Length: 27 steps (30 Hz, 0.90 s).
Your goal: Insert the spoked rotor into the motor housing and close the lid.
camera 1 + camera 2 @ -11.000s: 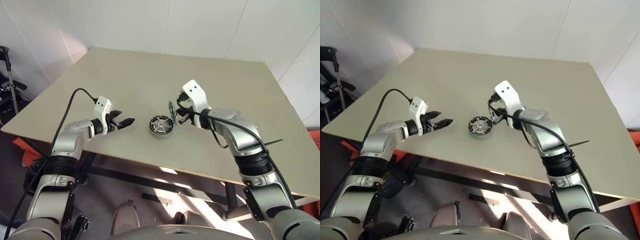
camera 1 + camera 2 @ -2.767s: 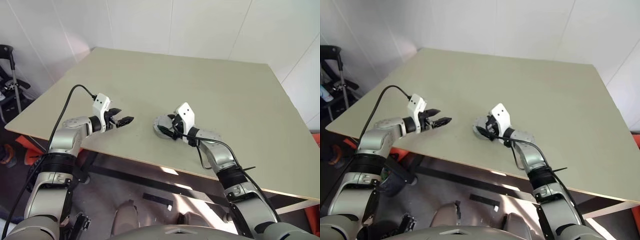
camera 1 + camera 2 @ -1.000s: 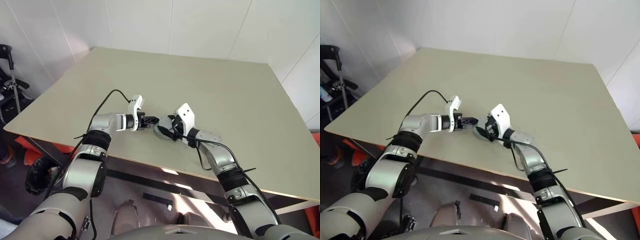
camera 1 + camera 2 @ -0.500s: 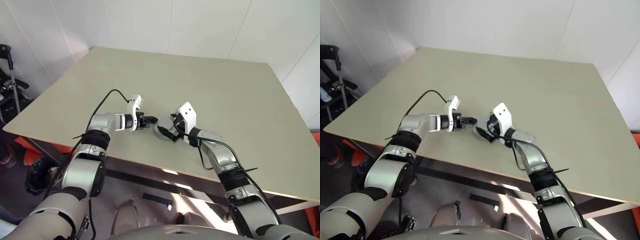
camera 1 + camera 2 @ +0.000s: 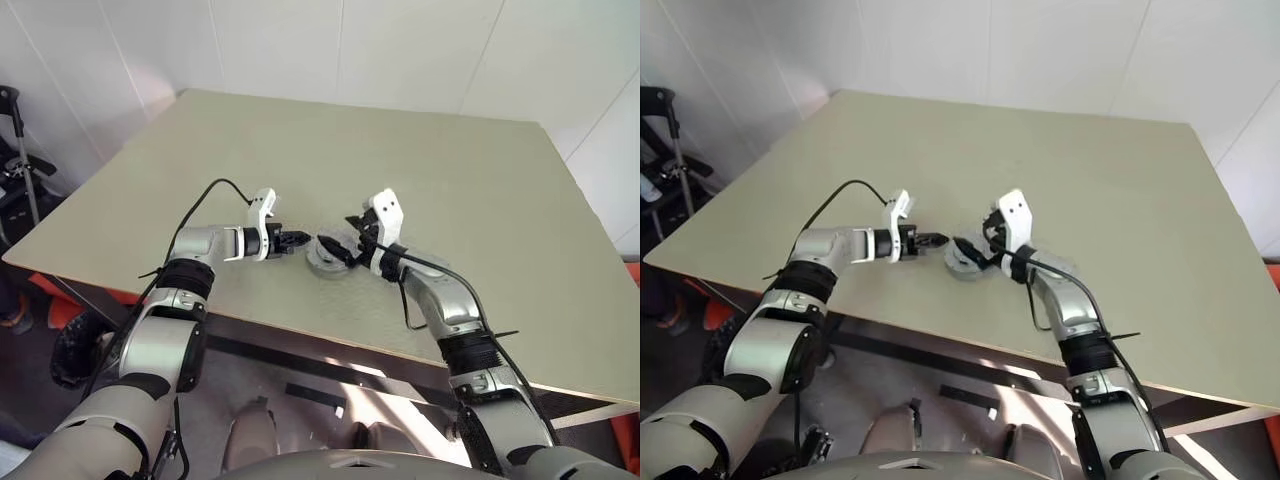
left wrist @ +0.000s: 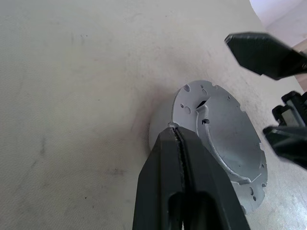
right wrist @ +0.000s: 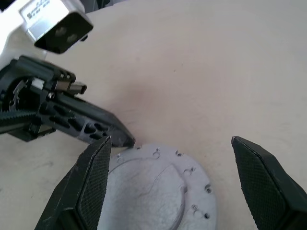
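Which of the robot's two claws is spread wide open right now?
The right gripper, its black fingers wide apart above the lid. The left gripper is pinched shut, its tip at the lid's edge.

1. A beige table (image 5: 420,160) with a plain, matt top spans the scene.
2. White panelled walls (image 5: 400,50) stand behind its far edge.
3. A dark wheeled frame (image 5: 15,170) stands at far left.
4. Orange material (image 5: 55,290) lies under the table's near-left edge.
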Available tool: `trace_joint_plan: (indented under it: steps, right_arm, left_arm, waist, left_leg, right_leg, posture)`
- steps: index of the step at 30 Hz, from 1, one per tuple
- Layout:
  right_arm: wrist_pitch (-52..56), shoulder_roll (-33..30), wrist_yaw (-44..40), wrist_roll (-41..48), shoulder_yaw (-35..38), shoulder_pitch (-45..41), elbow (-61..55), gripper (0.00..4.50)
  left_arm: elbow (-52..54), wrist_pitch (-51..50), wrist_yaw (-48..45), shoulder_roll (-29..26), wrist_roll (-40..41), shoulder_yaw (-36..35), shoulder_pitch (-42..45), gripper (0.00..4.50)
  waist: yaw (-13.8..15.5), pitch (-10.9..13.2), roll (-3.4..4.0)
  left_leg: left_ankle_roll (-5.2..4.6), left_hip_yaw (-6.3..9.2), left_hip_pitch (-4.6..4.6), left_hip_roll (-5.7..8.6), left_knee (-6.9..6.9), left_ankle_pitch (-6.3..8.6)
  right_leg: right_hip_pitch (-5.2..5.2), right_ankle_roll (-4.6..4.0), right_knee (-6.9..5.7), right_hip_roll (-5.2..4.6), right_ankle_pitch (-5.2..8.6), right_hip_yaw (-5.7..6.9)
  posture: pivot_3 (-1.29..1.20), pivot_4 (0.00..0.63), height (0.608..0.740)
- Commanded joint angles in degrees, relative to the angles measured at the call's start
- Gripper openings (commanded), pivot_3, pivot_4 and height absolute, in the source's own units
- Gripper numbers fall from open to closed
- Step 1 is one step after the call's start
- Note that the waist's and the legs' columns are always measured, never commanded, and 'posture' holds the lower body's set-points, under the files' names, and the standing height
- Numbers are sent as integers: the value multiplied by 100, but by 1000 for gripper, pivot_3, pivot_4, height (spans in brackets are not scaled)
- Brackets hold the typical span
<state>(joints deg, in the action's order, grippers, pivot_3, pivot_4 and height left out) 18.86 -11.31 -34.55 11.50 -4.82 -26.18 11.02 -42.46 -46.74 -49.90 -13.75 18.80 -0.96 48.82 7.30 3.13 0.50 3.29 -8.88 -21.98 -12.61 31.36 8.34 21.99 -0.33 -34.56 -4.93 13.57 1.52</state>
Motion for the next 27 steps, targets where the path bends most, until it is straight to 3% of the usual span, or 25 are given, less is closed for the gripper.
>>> trace_joint_plan:
  steps: [1,27]
  right_arm:
    - [20,27,44,103,71,-68,-252,4472]
    - [-25,19,187,61,85,-4,-177,4472]
  left_arm:
    - [188,-78,-147,57,133,-25,73,0]
    - [674,-270,-302,73,213,46,-69,0]
  waist:
    - [4,0,0]
    - [19,0,-1]
  left_leg:
    - [0,0,0,0,-1,0]
    - [2,2,-7,6,6,-2]
  right_leg:
    - [0,0,0,0,0,0]
    - [2,1,-8,-2,1,1]
  posture:
    - [0,0,740]
    - [0,0,740]
